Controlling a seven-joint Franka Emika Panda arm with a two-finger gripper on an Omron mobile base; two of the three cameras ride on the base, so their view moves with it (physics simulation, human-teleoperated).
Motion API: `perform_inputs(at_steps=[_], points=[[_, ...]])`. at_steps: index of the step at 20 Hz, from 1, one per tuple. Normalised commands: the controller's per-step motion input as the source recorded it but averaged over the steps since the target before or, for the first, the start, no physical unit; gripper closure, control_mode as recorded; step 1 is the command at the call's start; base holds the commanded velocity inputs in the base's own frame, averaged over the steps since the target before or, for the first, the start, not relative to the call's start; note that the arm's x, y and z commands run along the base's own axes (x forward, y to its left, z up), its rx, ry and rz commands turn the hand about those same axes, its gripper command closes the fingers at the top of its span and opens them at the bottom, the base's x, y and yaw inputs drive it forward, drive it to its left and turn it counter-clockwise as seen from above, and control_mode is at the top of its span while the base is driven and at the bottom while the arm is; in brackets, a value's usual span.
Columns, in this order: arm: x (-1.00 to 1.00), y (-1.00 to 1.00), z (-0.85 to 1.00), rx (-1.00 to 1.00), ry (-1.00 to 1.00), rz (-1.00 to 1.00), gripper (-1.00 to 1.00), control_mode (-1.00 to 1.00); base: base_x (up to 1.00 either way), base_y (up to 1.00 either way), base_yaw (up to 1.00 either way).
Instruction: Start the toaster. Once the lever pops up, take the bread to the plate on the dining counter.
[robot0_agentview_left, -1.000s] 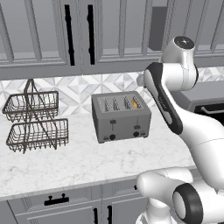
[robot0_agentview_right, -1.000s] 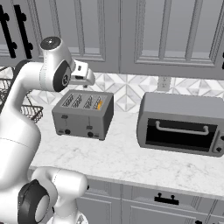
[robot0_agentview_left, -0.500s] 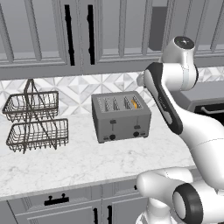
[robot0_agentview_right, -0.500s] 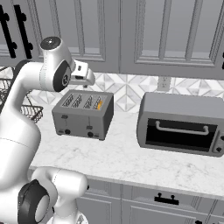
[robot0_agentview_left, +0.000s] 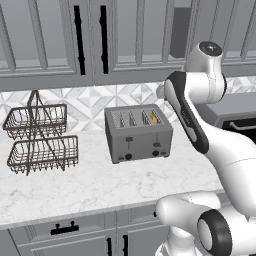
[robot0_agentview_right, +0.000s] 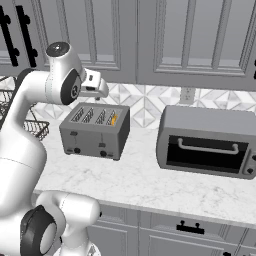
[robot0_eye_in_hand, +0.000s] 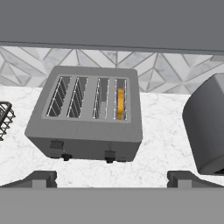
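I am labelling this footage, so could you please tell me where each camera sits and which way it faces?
Left base view: behind the arm's left, facing the boxy grey metal toaster and wire basket rack; white arm rises at right.
Right base view: behind its right, facing the toaster and grey toaster oven; arm at left.
Hand view: on the hand, above, looking down into the slots at the golden-crusted bread; fingertips wide apart.
All share the toaster.

Arm raised, claw (robot0_eye_in_hand: 112, 179) wide open, angled downward
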Motion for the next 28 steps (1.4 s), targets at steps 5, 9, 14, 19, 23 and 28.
perform_inputs(at_steps=[5,9,14,19,23,28], points=[[0.00,0.00,0.00,0.00,0.00,0.00,-1.00,-1.00,0.00,0.00,0.00],[0.00,0.00,0.00,0.00,0.00,0.00,-1.00,-1.00,0.00,0.00,0.00],[0.00,0.00,0.00,0.00,0.00,0.00,-1.00,-1.00,0.00,0.00,0.00],[0.00,0.00,0.00,0.00,0.00,0.00,-1.00,-1.00,0.00,0.00,0.00],[0.00,0.00,0.00,0.00,0.00,0.00,-1.00,-1.00,0.00,0.00,0.00],[0.00,0.00,0.00,0.00,0.00,0.00,-1.00,-1.00,0.00,0.00,0.00]])
